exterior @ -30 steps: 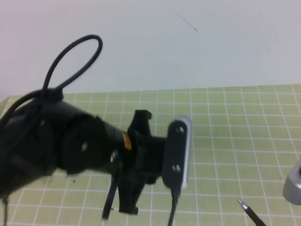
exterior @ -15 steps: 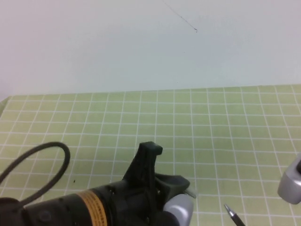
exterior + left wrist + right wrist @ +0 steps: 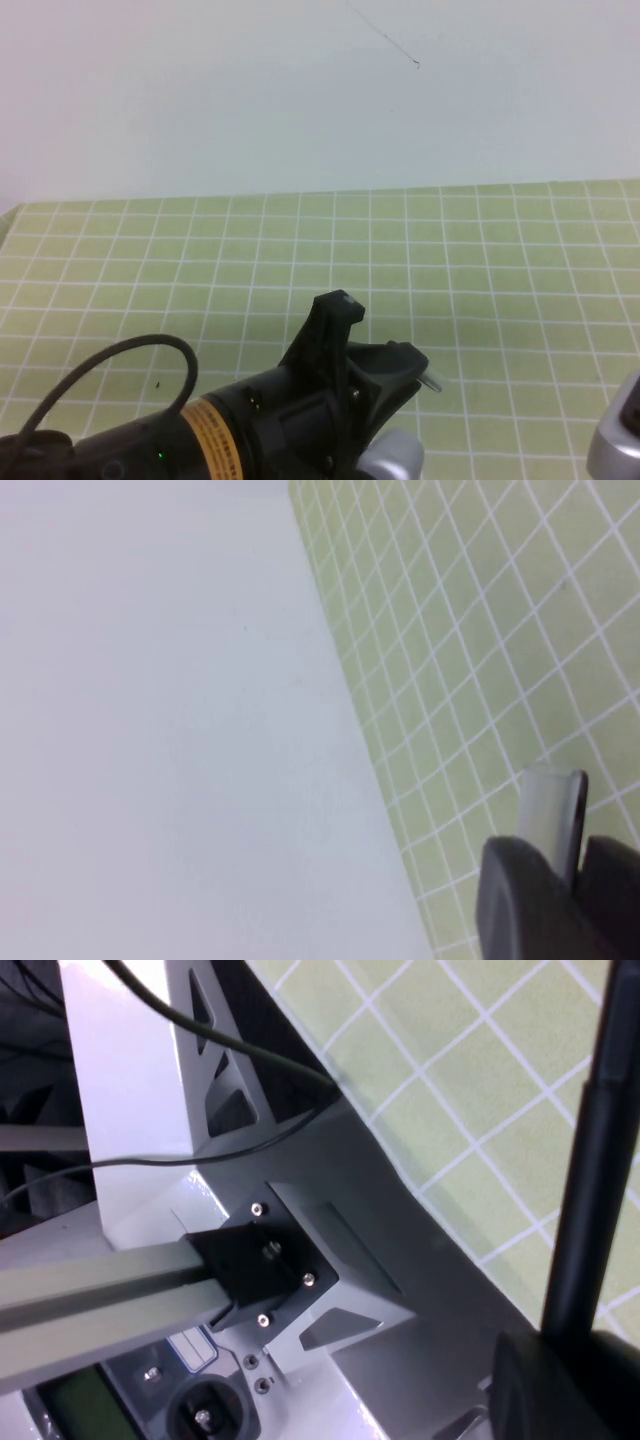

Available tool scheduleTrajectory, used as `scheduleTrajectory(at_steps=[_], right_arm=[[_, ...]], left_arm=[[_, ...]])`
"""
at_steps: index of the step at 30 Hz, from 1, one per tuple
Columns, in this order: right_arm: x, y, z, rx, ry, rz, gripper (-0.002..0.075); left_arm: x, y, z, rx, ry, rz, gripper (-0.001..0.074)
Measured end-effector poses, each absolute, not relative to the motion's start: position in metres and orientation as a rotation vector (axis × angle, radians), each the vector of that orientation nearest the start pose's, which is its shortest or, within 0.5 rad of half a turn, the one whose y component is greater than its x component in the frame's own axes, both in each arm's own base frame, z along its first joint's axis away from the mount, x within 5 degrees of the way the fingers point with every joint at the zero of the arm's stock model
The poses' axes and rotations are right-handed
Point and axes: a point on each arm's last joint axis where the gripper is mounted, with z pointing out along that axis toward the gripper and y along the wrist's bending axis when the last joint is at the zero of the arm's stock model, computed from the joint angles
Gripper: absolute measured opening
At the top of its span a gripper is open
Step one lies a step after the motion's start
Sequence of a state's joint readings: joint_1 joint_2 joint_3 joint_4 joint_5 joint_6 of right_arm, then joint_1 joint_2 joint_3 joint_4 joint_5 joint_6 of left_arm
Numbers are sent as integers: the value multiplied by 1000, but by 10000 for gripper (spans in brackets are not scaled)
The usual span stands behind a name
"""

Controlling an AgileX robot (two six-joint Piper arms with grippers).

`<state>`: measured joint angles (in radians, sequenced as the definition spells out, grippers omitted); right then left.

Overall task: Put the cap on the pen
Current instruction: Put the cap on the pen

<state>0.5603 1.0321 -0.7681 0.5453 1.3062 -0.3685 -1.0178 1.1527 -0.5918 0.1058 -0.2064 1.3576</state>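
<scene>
In the left wrist view my left gripper [image 3: 565, 875] is shut on the short translucent-grey cap [image 3: 551, 815], which sticks out between the black fingers [image 3: 515, 900] above the green grid mat. In the high view the left gripper [image 3: 405, 365] is at the centre front, and the cap's grey end [image 3: 431, 382] pokes out to the right. In the right wrist view my right gripper [image 3: 575, 1365] is shut on the thin black pen [image 3: 592, 1170], which runs straight out from the fingers; its tip is out of view. The pen does not show in the high view.
The green grid mat [image 3: 480, 270] covers the table up to a white wall [image 3: 300, 90]. A grey part of my right arm [image 3: 615, 445] shows at the bottom right edge. The robot's grey frame [image 3: 150, 1260] and cables lie behind the right gripper.
My left arm has risen a little and pushed its gripper a little right with the cap. The pen's silver tip has left the high view at the bottom. The right arm has sunk lower.
</scene>
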Motion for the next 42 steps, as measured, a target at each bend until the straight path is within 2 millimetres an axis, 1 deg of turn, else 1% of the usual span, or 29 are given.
scheduleTrajectory(at_steps=[2,7,9,13,21,23,26,29,34,42], right_arm=[[102,118,285,-1174,2754,825,-3],[104,117,284,-1172,2753,799,-3],[103,117,284,-1174,2754,796,-3],[104,117,284,-1171,2751,796,-3],[107,119,284,-1140,2723,788,-3],[108,119,284,-1135,2719,787,-3],[108,119,284,-1134,2716,781,-3],[108,119,284,-1133,2717,781,-3],[108,118,284,-1134,2717,777,-3],[110,119,284,-1113,2701,773,-3]], left_arm=[[122,-209,276,1765,578,272,0],[107,-216,270,1847,522,231,1],[105,-217,269,1864,519,221,0],[104,-215,266,1892,547,211,1],[104,-215,266,1891,547,211,0],[102,-217,266,1896,524,212,0],[92,-221,266,1913,457,197,0],[88,-224,264,1924,454,173,0],[88,-227,259,1937,450,169,0],[88,-232,255,1958,355,208,0]])
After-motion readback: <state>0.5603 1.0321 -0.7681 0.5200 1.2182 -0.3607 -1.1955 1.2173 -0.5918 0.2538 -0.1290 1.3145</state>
